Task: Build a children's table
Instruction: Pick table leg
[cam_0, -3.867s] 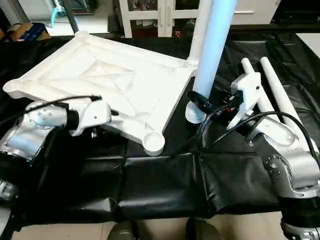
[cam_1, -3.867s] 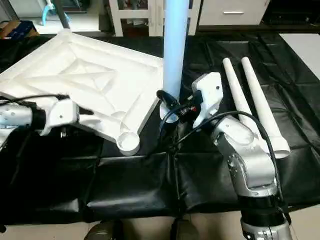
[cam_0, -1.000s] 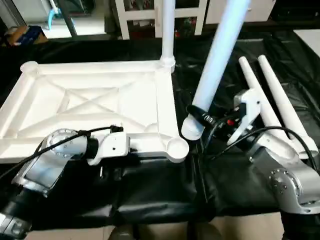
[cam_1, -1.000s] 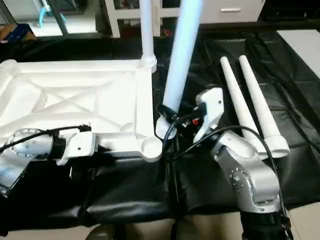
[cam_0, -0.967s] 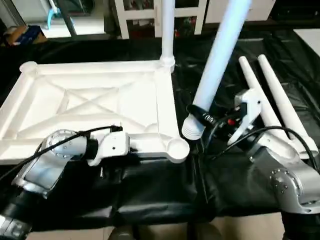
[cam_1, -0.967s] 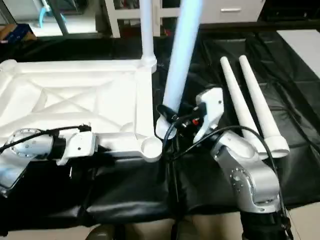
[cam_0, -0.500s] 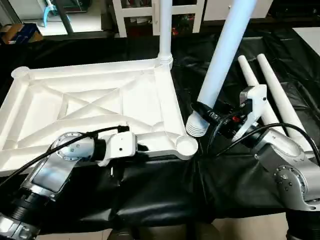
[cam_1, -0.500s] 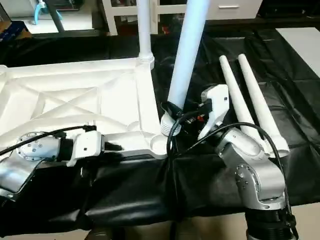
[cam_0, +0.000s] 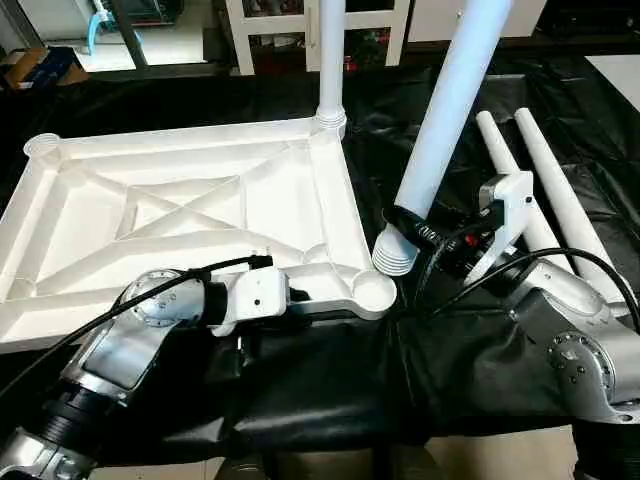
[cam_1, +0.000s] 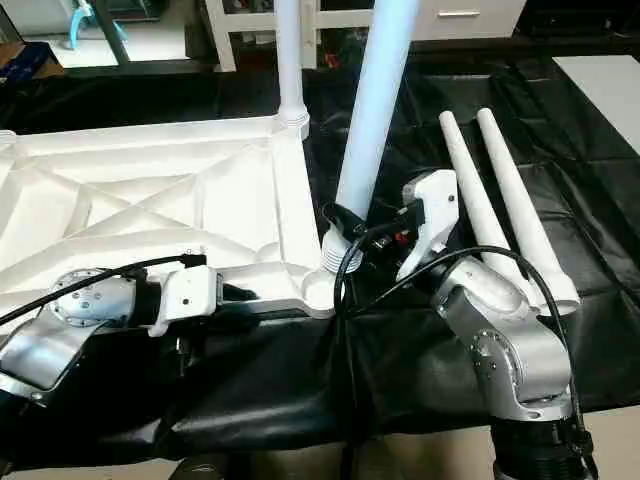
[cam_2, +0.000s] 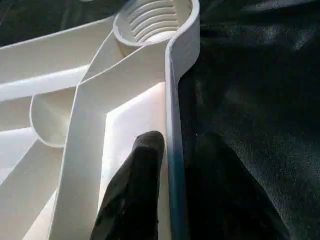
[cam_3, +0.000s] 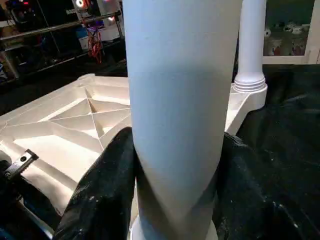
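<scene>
The table top (cam_0: 190, 215) lies upside down on the black sheet (cam_0: 330, 380), ribs up, with one leg (cam_0: 330, 60) already standing in its far right corner socket. Over the last few seconds the top has been swung round from a skewed lie until its near right socket (cam_0: 372, 292) sits just beside the threaded foot of the second leg (cam_0: 440, 130). That looks like the point of the turn: the empty socket is now close enough for the leg to be lowered into it.

The second leg leans steeply, carried by the right gripper (cam_1: 345, 225), whose two fingers are clamped on either side of its lower end; that hold has not altered. Two spare legs (cam_1: 500, 190) lie side by side on the sheet to the right, untouched.

The left gripper (cam_2: 167, 165) sits at the near rim of the top, one finger (cam_2: 135, 185) inside the wall and the other outside it. Earlier the fingers were spread wider; now they are closing to take hold of the rim, though the wrist view cannot show whether they touch yet. My guess is that the repositioning is finished.
</scene>
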